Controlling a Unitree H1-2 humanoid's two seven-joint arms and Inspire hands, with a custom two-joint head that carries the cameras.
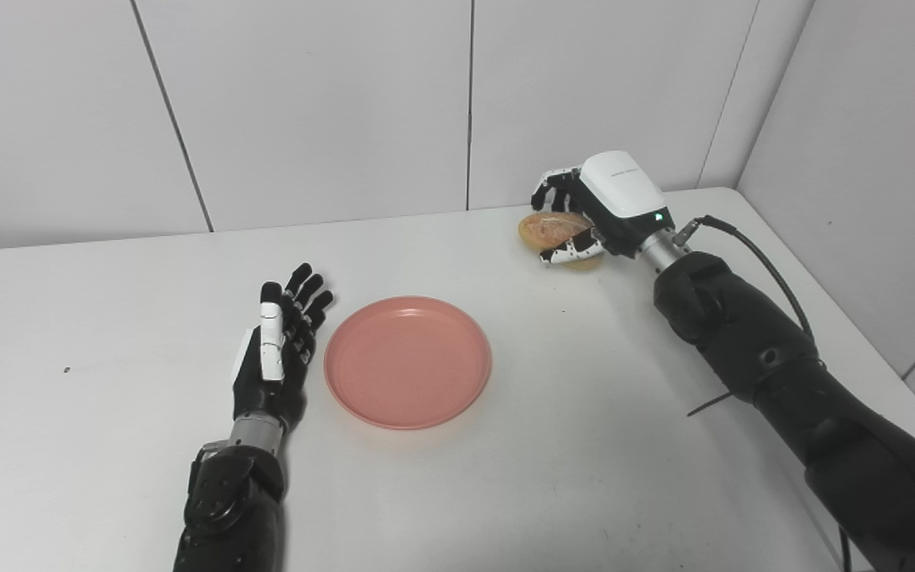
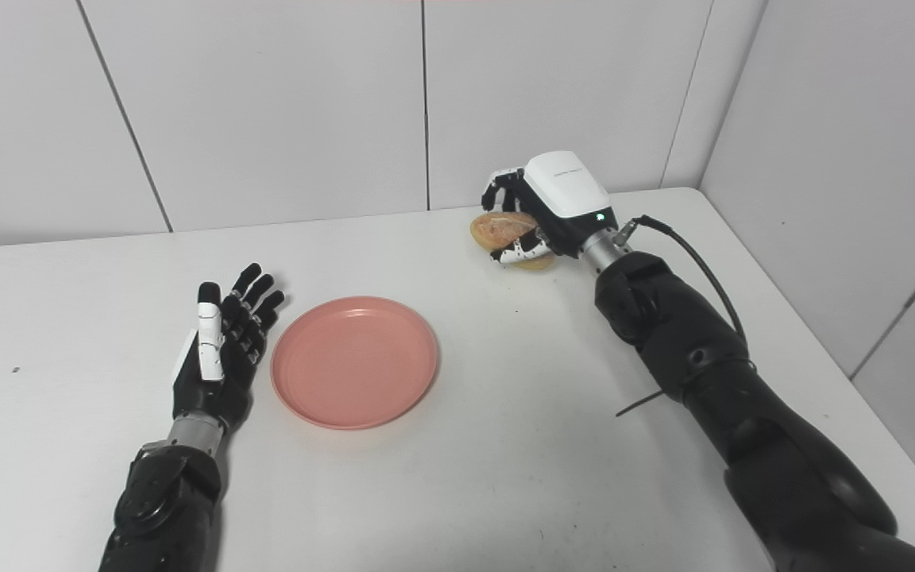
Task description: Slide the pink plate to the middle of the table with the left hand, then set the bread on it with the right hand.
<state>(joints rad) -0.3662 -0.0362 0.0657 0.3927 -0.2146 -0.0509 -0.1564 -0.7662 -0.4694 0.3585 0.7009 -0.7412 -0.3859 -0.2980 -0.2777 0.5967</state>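
1. We count one round pink plastic plate, empty, at the middle of the white table.
2. We see one golden-brown bread roll at the far edge, wrapped by the right hand.
3. The left hand lies spread just beside the plate, holding nothing.
4. Nothing stands between bread and plate.

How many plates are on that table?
1. The pink plate lies near the middle of the table, just right of the open left hand. It is empty; the right hand grips the bread at the far edge. Nothing seems hidden.
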